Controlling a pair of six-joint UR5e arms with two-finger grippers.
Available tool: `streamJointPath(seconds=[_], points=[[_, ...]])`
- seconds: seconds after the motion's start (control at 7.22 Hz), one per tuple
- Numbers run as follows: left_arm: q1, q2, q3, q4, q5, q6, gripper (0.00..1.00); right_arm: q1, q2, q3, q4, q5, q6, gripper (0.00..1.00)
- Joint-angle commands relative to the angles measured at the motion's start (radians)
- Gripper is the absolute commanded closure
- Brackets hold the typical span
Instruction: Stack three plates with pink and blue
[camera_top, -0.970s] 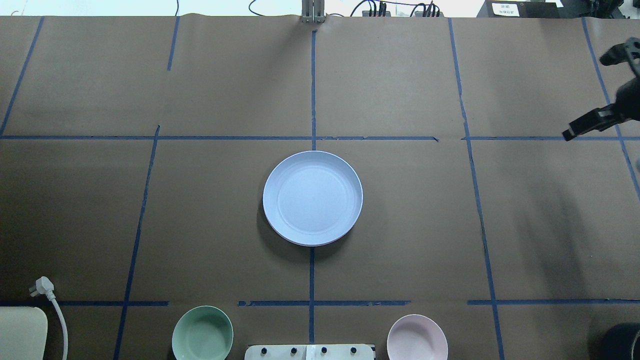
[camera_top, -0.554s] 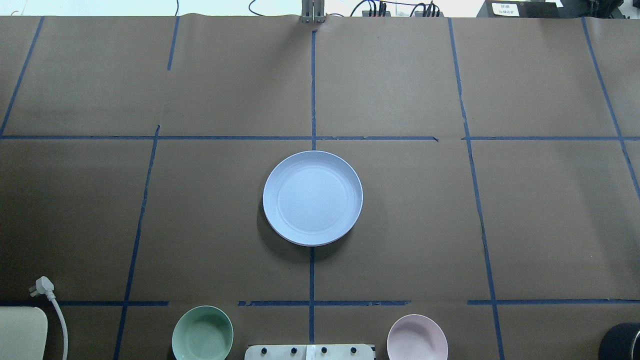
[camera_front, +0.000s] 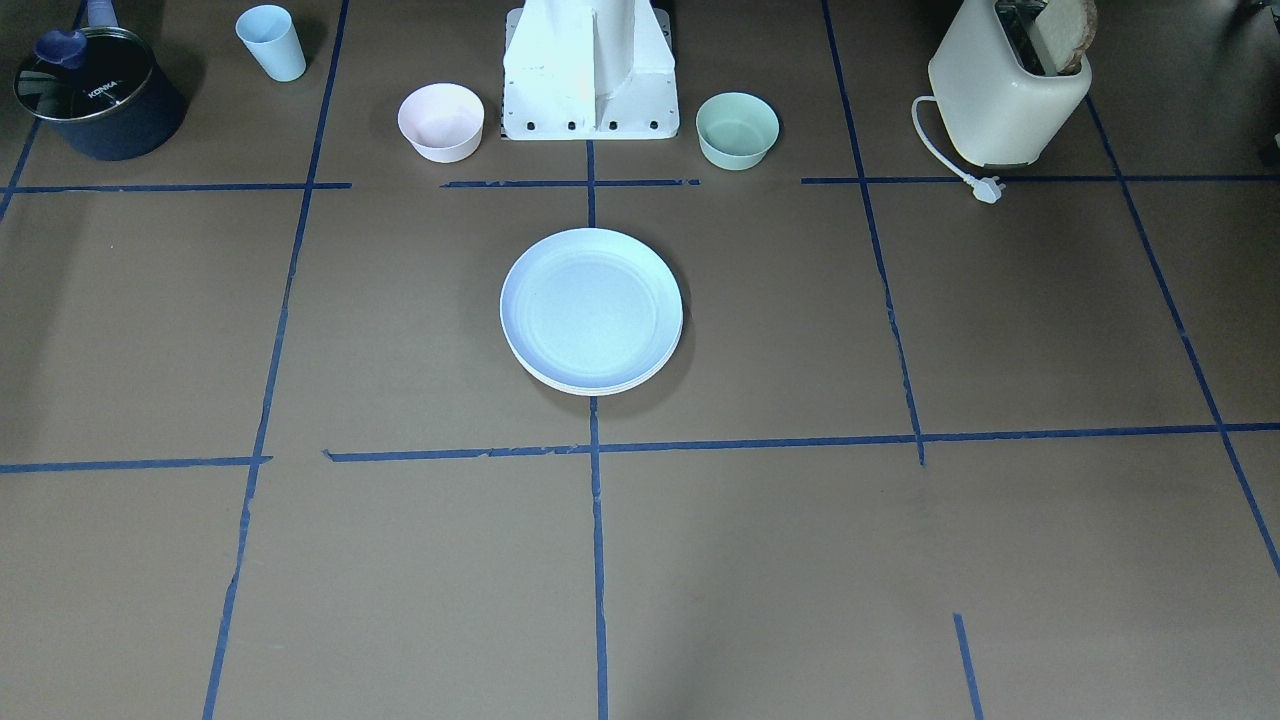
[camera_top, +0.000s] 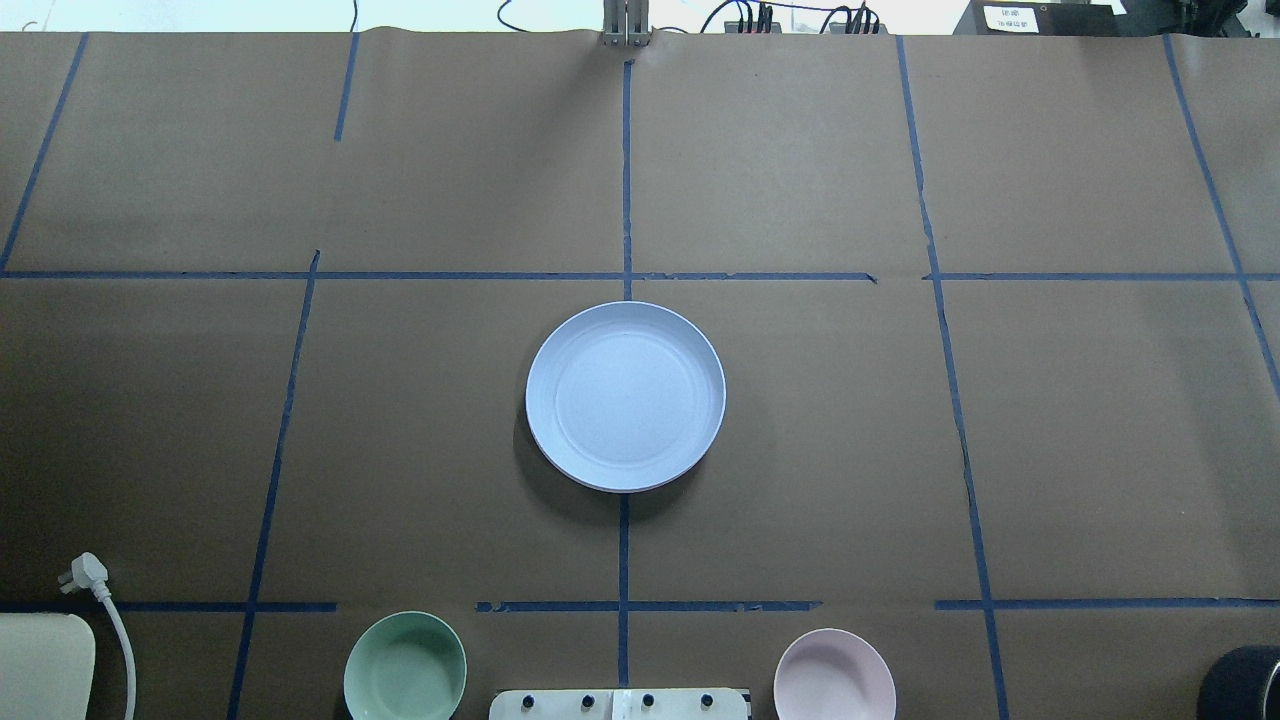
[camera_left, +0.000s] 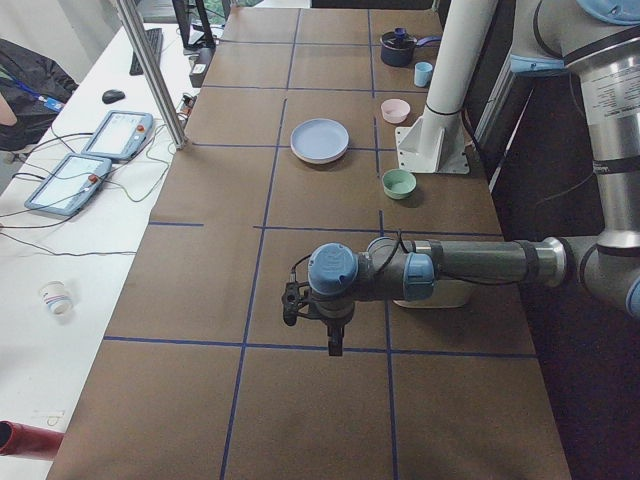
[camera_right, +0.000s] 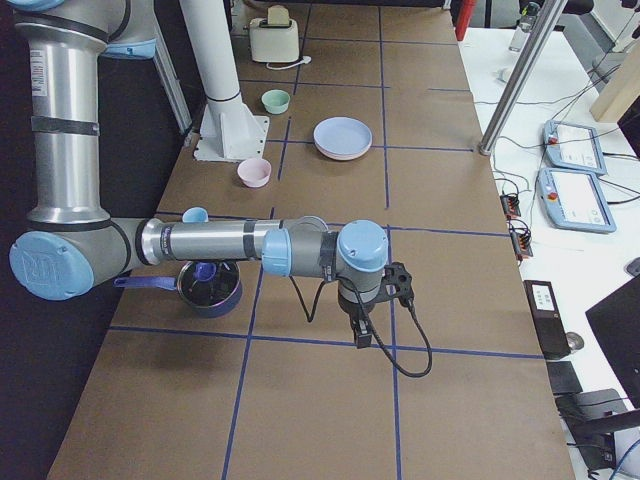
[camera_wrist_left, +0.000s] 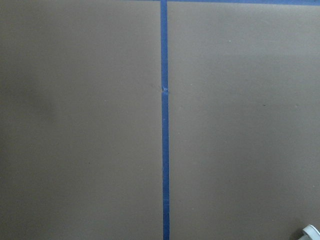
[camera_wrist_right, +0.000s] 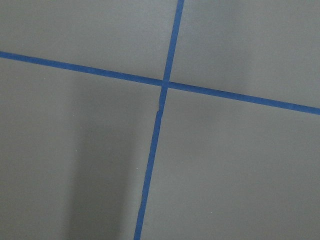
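Note:
The pale blue plate lies at the table's centre on top of a stack; it also shows in the front view. Only thin pale rims of the plates beneath show, with a pinkish edge in the exterior right view. My left gripper hangs over bare paper far from the stack, seen only in the exterior left view. My right gripper hangs over a tape crossing, seen only in the exterior right view. I cannot tell whether either is open or shut. Both wrist views show only paper and tape, but for a bit of a white object in the left one's lower right corner.
A green bowl and a pink bowl flank the robot base. A toaster with its plug, a dark pot and a pale blue cup stand along the robot's edge.
The right gripper showed at the overhead view's right edge a second ago and has since gone out of that view. The plate stack has not moved.

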Motion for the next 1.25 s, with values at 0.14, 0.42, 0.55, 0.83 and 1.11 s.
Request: streamJointPath(seconds=[0.14,0.42,0.55,0.83,1.11], points=[[0.0,0.003,0.003,-0.001,0.001,0.001,0.0,-0.004,-0.002,-0.001,0.003,0.009,0.015,0.0],[0.0,-0.001,-0.007,-0.003,0.001,0.0,0.0,-0.018,-0.002,-0.001,0.003,0.008,0.021,0.0],[0.0,-0.001,-0.014,-0.001,0.001,0.0,0.0,-0.027,-0.002,-0.001,0.003,0.008,0.021,0.0],[0.0,-0.001,-0.016,-0.001,0.018,0.001,0.0,-0.048,-0.002,-0.001,0.004,0.006,0.021,0.0],[0.0,0.006,-0.019,-0.001,0.015,0.001,0.0,-0.053,-0.002,-0.001,0.006,0.008,0.021,0.0]])
